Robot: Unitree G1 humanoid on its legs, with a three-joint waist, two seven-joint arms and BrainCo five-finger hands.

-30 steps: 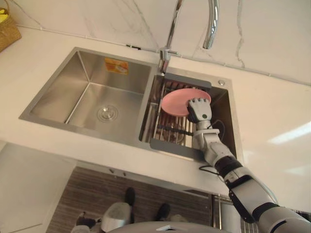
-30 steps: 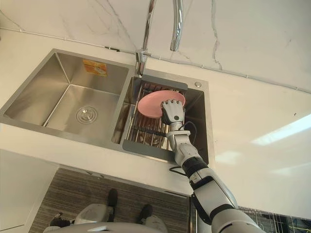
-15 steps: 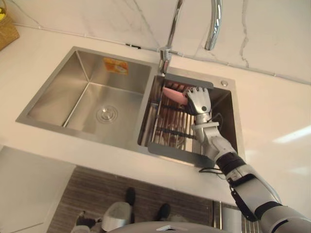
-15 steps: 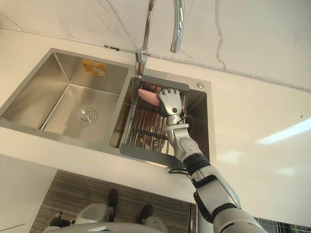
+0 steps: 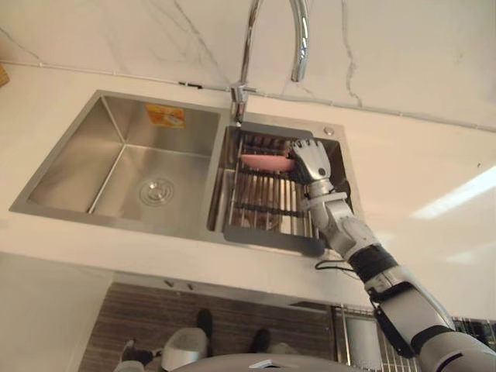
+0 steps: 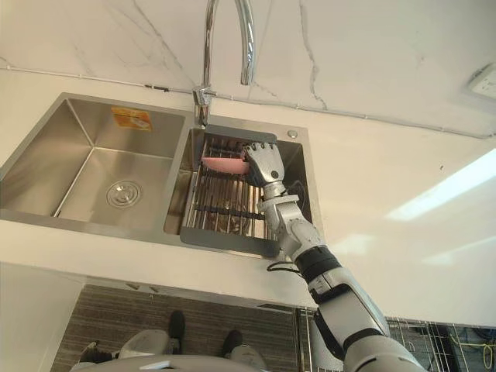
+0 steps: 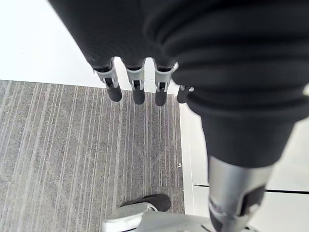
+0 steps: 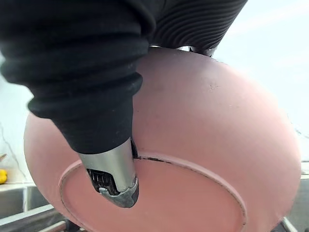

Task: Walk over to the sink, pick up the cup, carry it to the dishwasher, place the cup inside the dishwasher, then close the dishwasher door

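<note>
In right hand, pink plate

Head stereo pair above sink; wrist close-ups

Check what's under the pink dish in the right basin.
The pink dish, pinched in the right hand, is over the wire rack in the sink's right basin. Rack bars show around it; the stretch directly beneath is covered.
</note>
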